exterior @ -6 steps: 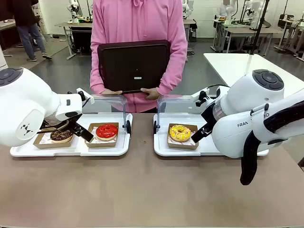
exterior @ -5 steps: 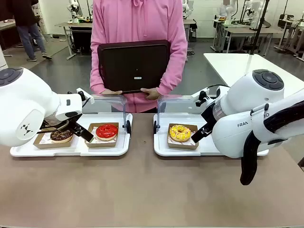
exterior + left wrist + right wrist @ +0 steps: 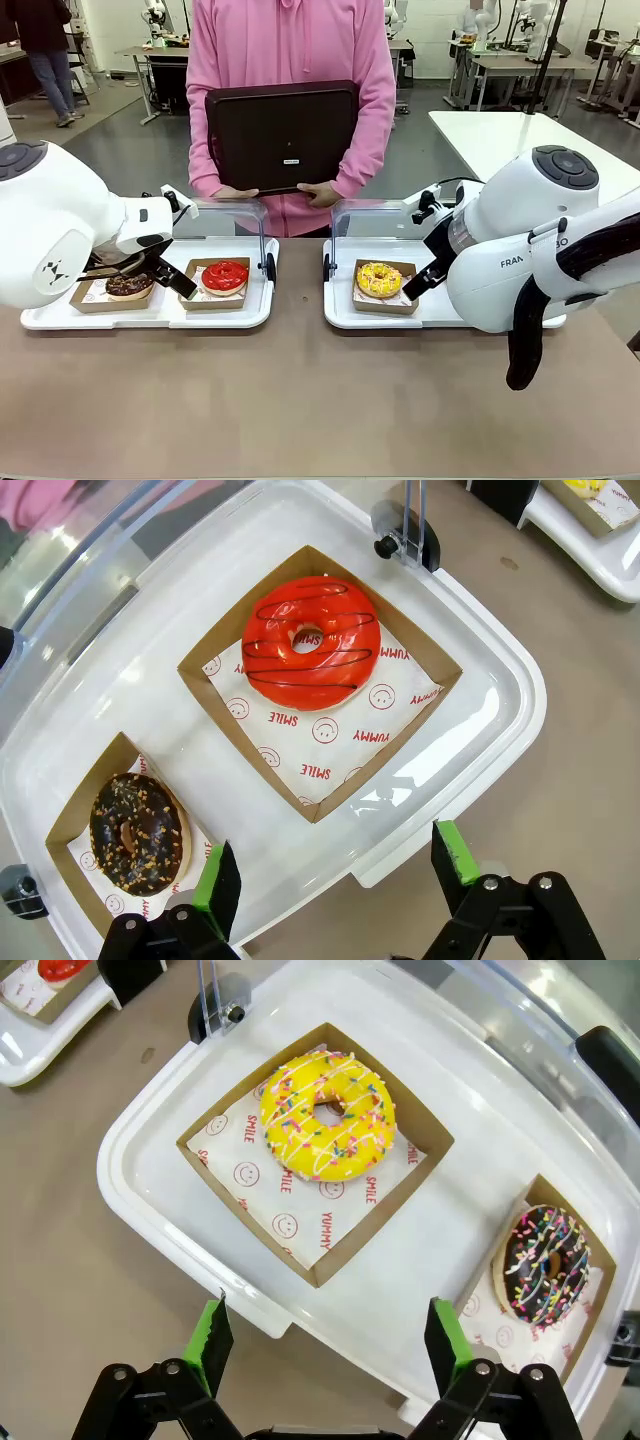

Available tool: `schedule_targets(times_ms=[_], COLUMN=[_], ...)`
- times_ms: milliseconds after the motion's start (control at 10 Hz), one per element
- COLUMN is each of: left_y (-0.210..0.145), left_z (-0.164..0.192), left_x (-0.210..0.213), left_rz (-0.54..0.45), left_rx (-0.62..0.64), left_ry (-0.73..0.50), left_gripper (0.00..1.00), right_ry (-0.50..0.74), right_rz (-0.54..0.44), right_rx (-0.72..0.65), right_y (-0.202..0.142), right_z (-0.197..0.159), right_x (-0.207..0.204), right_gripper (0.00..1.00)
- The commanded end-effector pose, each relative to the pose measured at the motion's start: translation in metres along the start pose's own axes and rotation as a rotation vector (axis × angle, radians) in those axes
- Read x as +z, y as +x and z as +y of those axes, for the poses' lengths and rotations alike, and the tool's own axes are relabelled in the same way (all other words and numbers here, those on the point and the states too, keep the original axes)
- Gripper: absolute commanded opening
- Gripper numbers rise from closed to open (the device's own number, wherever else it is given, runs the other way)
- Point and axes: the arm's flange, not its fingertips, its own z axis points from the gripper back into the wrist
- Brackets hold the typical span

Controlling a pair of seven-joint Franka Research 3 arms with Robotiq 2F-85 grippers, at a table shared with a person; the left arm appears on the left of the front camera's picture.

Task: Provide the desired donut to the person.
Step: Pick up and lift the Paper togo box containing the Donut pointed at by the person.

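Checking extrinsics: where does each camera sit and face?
Front: robot's side, faces across table at person; left arm, right arm show.
Left wrist: above left tray, down at red donut; left gripper open.
Right wrist: above right tray, down at yellow donut; right gripper open.
Shared: red donut, front and left wrist.

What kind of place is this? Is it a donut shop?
Likely a robot lab playing donut shop: the robot's left fingers hover by a boxed red donut, the person waits with a dark tray, and work tables stand behind.
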Motion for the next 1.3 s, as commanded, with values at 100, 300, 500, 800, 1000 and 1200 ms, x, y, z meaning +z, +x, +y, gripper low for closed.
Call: schedule_targets(times_ms=[100, 300, 500, 800, 1000, 1200], left_y=[0.0, 0.0, 0.0, 0.0, -0.002, -0.036], left_z=[0.0, 0.0, 0.0, 0.0, 0.0, 0.019], left_x=[0.0, 0.0, 0.0, 0.0, 0.02, 0.076], left_rz=[0.0, 0.0, 0.0, 0.0, -0.001, -0.023], left_rx=[0.0, 0.0, 0.0, 0.0, -0.059, -0.086], left_ry=[0.0, 0.0, 0.0, 0.0, 0.003, -0.138], left_gripper=[1.0, 1.0, 1.0, 1.0, 1.0, 1.0], right_ry=[0.0, 0.0, 0.0, 0.0, -0.057, 0.03], right_rz=[0.0, 0.0, 0.0, 0.0, 0.004, 0.008], right_rx=[0.0, 0.0, 0.0, 0.0, 0.051, 0.128], right_y=[0.0, 0.0, 0.0, 0.0, 0.001, -0.027], right_z=[0.0, 0.0, 0.0, 0.0, -0.01, -0.071], right_x=[0.0, 0.0, 0.0, 0.0, 0.022, 0.077], right_gripper=[1.0, 1.0, 1.0, 1.0, 1.0, 1.0])
